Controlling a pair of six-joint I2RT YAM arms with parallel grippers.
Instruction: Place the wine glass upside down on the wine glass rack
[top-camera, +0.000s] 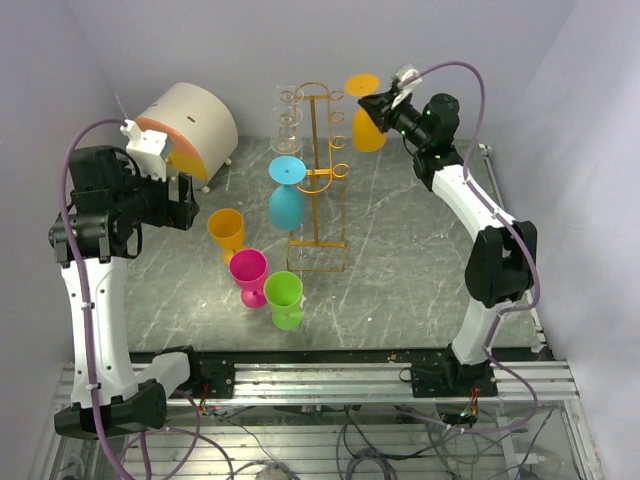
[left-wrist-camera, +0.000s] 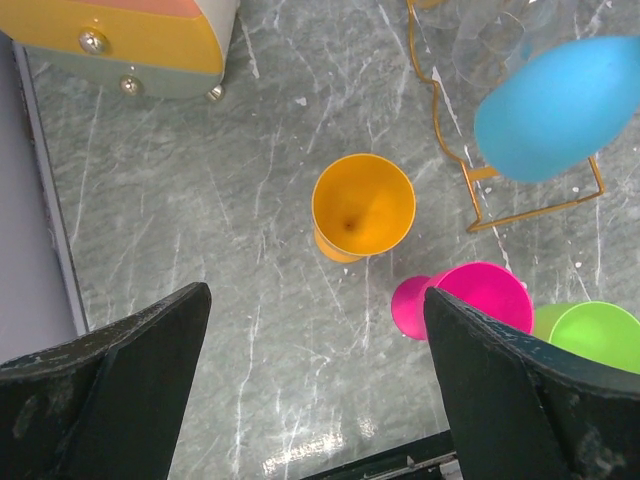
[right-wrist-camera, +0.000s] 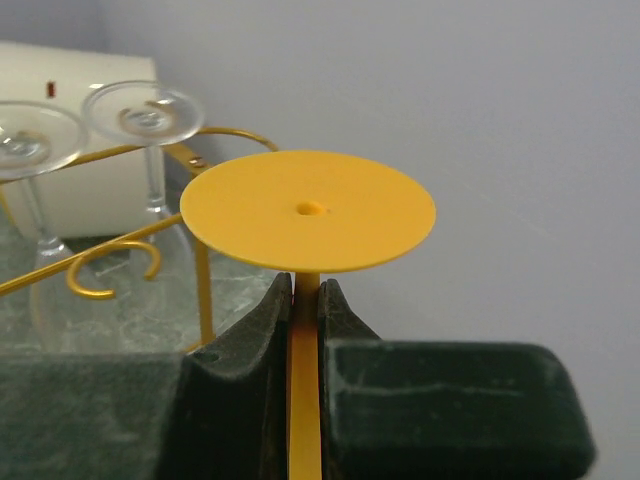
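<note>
From above, the right gripper (top-camera: 385, 108) is clenched on the stem of the orange wine glass (top-camera: 368, 128). It carries the glass upside down, foot uppermost, high up just beside the top right of the wine glass rack (top-camera: 318, 190), and the glass is not yet hung. The step should go best if the stem slides sideways into a free ring hook on that right side, the glass staying vertical. The grip should let go only once the foot sits on the ring, since a nudge could tip the narrow stand. The rack's left side already bears an inverted blue glass (top-camera: 286, 200) and clear glasses (top-camera: 288, 108) above it. The left gripper (top-camera: 183, 203) hangs spread wide, holding nothing. In the left wrist view, its open jaws frame an upright orange goblet (left-wrist-camera: 362, 208), visibly empty. A pink goblet (left-wrist-camera: 470, 300) and a green goblet (left-wrist-camera: 595, 335) stand nearby, and their open bowls also look empty. In the right wrist view, the black fingers (right-wrist-camera: 250, 350) pinch the stem right under the round foot (right-wrist-camera: 308, 210). The clear glasses' feet rest over their rack hooks to the left.
</note>
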